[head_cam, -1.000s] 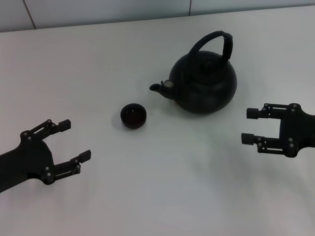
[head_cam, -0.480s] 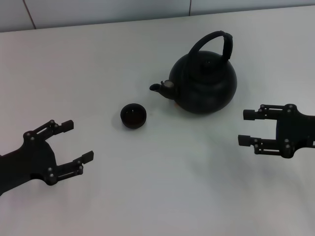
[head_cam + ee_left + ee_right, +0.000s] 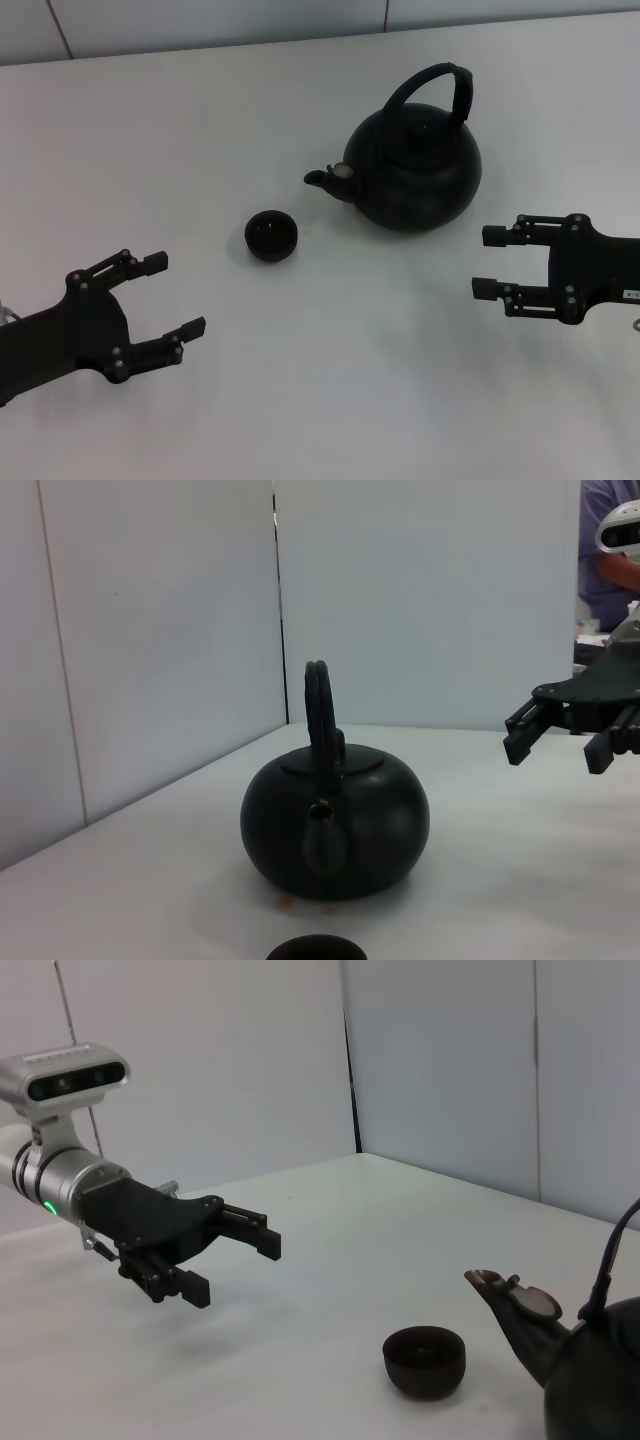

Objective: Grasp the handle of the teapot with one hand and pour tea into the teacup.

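Note:
The round black teapot stands on the white table, its spout pointing left toward the teacup. Its arched handle rises over the lid. My right gripper hovers open to the right of and nearer than the pot, fingers pointing left, nothing in it. My left gripper is open at the lower left, nearer than the cup. The left wrist view shows the teapot spout-on, the cup's rim and the right gripper. The right wrist view shows the teacup, the spout and the left gripper.
The white table runs back to a pale wall behind the pot. A person in blue shows far off in the left wrist view.
The right gripper has slid left and slightly nearer, toward the teapot's side. The left gripper has moved right and nearer. Teapot and cup have not moved.

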{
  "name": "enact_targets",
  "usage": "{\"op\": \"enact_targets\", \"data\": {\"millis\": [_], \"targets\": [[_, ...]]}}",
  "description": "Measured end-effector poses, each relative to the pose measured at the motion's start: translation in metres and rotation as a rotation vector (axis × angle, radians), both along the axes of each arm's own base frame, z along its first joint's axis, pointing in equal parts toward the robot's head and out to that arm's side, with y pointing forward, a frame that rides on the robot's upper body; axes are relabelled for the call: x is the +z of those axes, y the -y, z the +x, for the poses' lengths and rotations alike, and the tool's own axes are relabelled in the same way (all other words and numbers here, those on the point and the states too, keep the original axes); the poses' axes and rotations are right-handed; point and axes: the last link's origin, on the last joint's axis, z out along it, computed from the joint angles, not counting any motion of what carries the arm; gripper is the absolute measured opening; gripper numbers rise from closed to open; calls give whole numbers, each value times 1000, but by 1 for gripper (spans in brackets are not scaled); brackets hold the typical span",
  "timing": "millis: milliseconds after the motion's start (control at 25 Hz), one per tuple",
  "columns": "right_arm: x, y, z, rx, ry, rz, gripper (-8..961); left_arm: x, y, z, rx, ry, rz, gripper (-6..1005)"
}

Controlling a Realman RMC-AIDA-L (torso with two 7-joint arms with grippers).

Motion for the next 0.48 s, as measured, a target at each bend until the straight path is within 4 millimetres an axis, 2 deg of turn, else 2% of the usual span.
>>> {"op": "enact_targets", "data": {"millis": [480], "targets": [[-2,0,0,-2,4,6,664,0,0,1,-7,-2,-9,855]]}}
